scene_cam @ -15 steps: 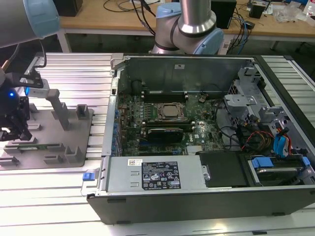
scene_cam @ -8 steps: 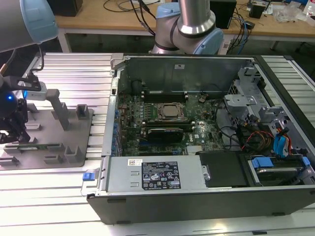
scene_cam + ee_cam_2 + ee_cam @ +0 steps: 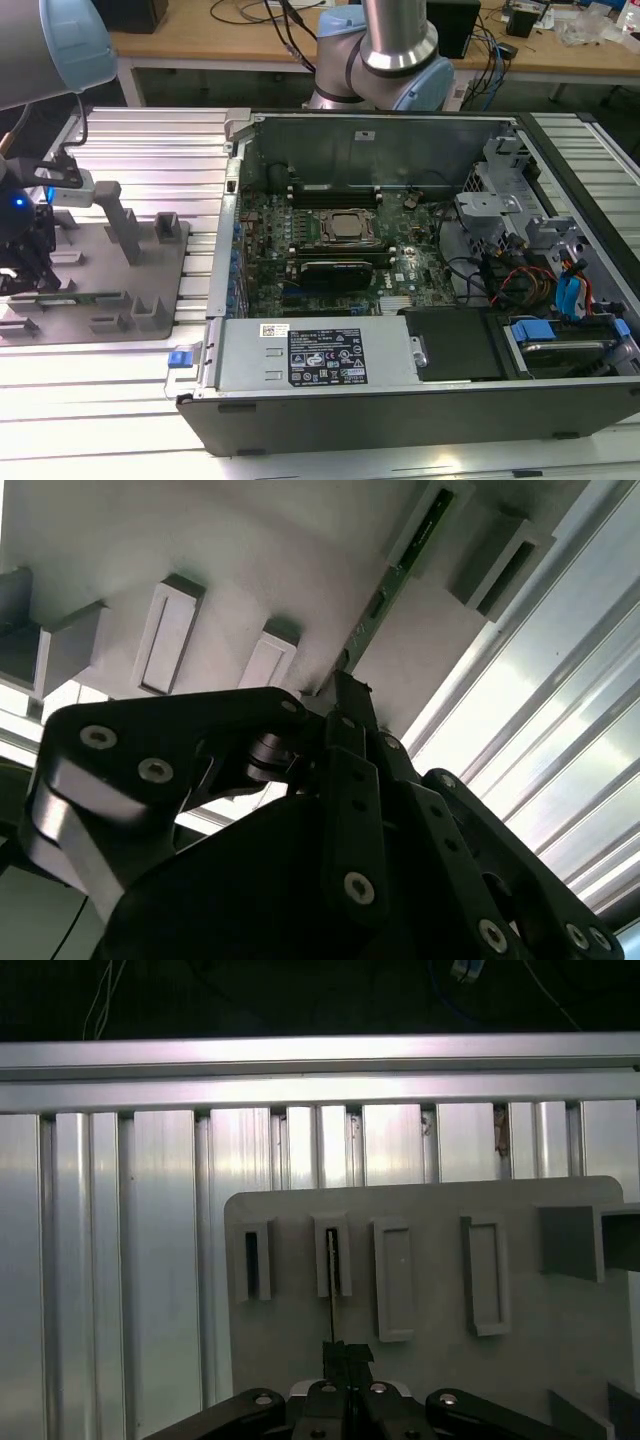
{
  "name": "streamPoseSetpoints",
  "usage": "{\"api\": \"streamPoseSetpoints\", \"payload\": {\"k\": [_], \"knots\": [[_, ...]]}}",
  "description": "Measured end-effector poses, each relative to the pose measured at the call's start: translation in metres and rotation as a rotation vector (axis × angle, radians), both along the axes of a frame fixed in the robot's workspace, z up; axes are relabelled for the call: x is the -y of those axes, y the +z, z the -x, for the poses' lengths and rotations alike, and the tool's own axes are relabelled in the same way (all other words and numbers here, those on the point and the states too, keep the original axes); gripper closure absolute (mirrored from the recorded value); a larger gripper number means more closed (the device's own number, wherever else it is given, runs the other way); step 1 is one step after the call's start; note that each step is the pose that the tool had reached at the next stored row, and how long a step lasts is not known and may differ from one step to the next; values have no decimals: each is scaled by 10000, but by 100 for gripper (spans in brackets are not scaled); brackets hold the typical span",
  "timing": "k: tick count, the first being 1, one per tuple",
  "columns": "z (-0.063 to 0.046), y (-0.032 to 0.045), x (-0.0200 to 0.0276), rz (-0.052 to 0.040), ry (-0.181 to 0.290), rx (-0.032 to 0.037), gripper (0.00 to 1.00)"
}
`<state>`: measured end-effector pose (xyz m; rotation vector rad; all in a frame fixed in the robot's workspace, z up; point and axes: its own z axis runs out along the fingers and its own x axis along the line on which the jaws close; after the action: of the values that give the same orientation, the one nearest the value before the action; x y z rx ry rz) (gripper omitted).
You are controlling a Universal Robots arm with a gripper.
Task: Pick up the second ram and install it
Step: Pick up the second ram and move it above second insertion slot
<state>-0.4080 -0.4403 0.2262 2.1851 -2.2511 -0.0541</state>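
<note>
The second ram (image 3: 98, 297) is a thin green stick standing on edge in the slots of a grey holder tray (image 3: 150, 250), at the exterior view's left. My gripper (image 3: 30, 275) is above the stick. In the second wrist view the ram (image 3: 402, 562) runs away from the black fingertips (image 3: 350, 695), which sit pressed together above it. The first wrist view has the ram (image 3: 331, 1280) edge-on as a thin line between two slot blocks, with the gripper (image 3: 345, 1352) shut above it.
An open computer case (image 3: 400, 140) lies to the exterior view's right of the tray, with the motherboard (image 3: 330, 235), a black card (image 3: 340, 272) and drive bays with cables (image 3: 540, 280). Ribbed aluminium table (image 3: 150, 140) surrounds the tray. Grey posts (image 3: 125, 225) rise from the tray.
</note>
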Motion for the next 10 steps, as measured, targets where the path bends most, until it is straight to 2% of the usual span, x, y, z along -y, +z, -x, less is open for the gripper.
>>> {"api": "streamPoseSetpoints", "payload": {"k": [1,2,3,8,10], "knots": [[0,0,0,0,2,0,92],[0,0,0,0,7,0,79],[0,-1,0,0,10,0,72],[2,-64,0,1,459,-21,72],[3,-99,-1,0,477,-25,72]]}}
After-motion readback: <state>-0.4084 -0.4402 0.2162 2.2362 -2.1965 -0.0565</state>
